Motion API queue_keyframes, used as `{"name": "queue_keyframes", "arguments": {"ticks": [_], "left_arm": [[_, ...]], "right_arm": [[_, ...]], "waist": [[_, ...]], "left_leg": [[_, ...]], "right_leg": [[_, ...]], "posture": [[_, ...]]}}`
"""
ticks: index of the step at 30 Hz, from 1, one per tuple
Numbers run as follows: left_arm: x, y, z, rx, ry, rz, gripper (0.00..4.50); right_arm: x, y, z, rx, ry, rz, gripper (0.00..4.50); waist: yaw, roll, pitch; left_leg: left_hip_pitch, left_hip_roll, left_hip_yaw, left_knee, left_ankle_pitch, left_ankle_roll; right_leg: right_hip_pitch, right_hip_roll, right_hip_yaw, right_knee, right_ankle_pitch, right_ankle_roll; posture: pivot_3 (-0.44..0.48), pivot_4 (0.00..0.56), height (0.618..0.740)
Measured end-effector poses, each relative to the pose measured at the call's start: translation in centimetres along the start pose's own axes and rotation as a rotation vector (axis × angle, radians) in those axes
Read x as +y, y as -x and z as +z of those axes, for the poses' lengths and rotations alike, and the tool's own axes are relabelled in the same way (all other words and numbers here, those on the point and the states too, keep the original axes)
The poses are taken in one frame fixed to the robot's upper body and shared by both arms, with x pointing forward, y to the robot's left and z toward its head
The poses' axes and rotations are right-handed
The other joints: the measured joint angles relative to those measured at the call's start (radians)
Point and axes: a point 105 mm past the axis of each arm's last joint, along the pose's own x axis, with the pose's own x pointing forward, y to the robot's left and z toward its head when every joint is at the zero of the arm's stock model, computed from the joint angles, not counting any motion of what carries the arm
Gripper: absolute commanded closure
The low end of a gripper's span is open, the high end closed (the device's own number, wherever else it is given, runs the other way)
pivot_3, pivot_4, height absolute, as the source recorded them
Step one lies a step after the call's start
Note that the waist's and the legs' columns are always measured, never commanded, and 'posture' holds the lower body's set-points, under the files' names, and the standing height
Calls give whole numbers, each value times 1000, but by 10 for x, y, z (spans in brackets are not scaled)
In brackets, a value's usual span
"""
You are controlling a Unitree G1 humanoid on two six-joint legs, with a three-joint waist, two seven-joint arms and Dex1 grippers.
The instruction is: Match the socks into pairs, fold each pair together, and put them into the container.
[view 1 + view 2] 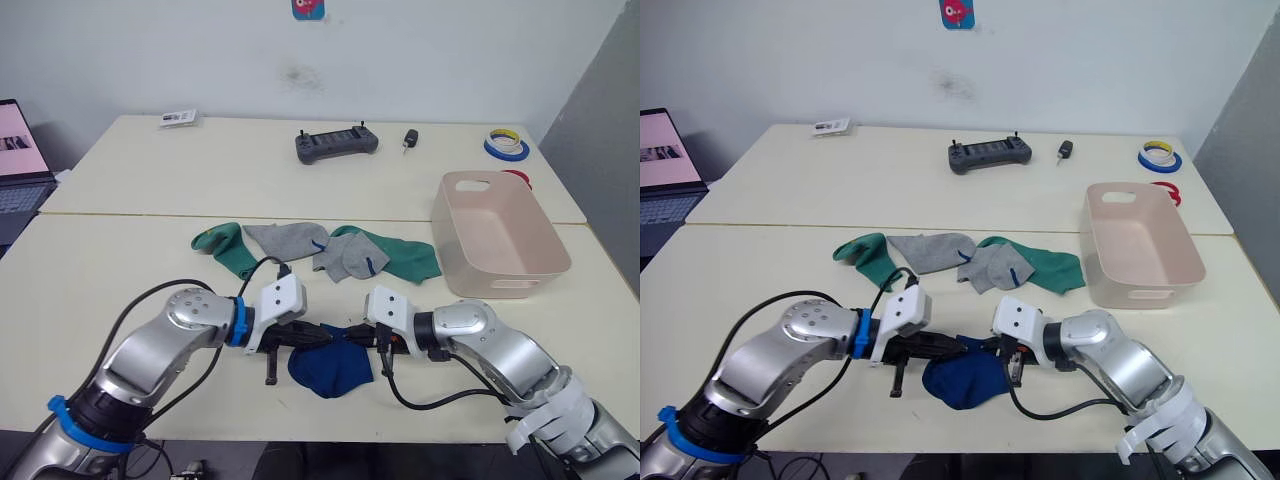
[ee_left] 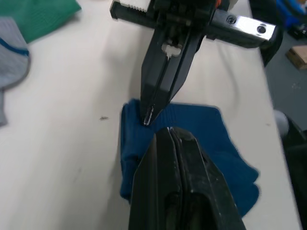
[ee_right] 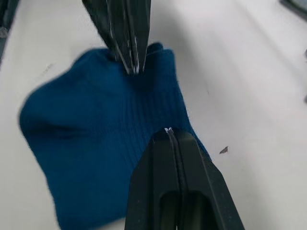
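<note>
A royal blue sock [image 1: 332, 370] lies crumpled near the table's front edge; I cannot tell whether it is one sock or two layered. My left gripper [image 1: 318, 337] and right gripper [image 1: 352, 338] meet tip to tip at its far edge, each shut on the blue cloth [image 2: 192, 129]. Behind them lie a green sock [image 1: 228, 250], two grey socks [image 1: 285, 240] [image 1: 345, 258] and another green sock [image 1: 405, 256] in a loose row. The pink-beige container [image 1: 440, 215] stands at the right with nothing in it.
On the far table sit a black controller [image 1: 337, 144], a small black item [image 1: 410, 139], tape rolls [image 1: 506, 146] and a white card [image 1: 178, 118]. A laptop [image 1: 20, 160] shows at the far left. A seam runs between the two tables.
</note>
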Motion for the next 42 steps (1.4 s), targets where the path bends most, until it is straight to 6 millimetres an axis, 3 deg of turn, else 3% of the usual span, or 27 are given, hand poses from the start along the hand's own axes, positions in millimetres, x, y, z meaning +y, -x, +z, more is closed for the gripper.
{"name": "queue_keyframes", "arguments": {"ticks": [3,10,17,20,25,29,35,39,42], "left_arm": [[7,0,-17,50,-2,46,4500],[7,9,-20,25,-6,73,4500],[-9,30,22,-91,-81,2,4500],[-20,26,25,-92,-89,-42,4500],[-36,7,-5,-11,-53,-95,4500],[-33,3,-30,61,-74,-80,4500],[-31,4,-37,58,-117,-70,4500],[-31,4,-38,53,-110,-67,4500],[-32,4,-39,49,-111,-64,4500]], "right_arm": [[-3,2,-4,21,11,-12,4478],[-4,20,-10,0,2,-22,4478],[17,31,18,-117,59,69,4478],[23,26,17,-113,60,93,4478],[36,9,6,-59,77,143,4478],[43,1,-10,12,98,163,4478],[41,11,-19,41,157,153,4478],[37,21,-22,33,67,126,4478],[35,33,-24,28,-20,111,3897]], "waist": [[0,0,0],[0,0,0],[0,0,0],[0,0,0],[0,0,0],[1,0,0],[1,1,-1],[2,1,-1],[2,1,-1]], "left_leg": [[0,0,0,0,0,0],[0,0,0,0,0,0],[0,0,-1,0,0,0],[0,0,0,0,0,0],[0,0,0,0,0,0],[0,0,0,0,0,0],[2,0,0,0,0,0],[2,0,0,0,0,0],[2,0,0,0,0,0]], "right_leg": [[0,-1,0,0,0,0],[0,-2,0,0,0,0],[1,-2,-1,0,0,0],[1,-2,0,0,0,0],[0,-1,0,0,0,0],[1,-2,0,0,0,0],[2,-2,0,0,0,0],[3,-2,0,0,0,0],[3,-2,-1,0,0,0]], "posture": [[0,150,740],[0,150,740],[0,150,740],[0,150,740],[0,150,740],[0,150,740],[0,150,740],[0,150,740],[0,150,740]]}}
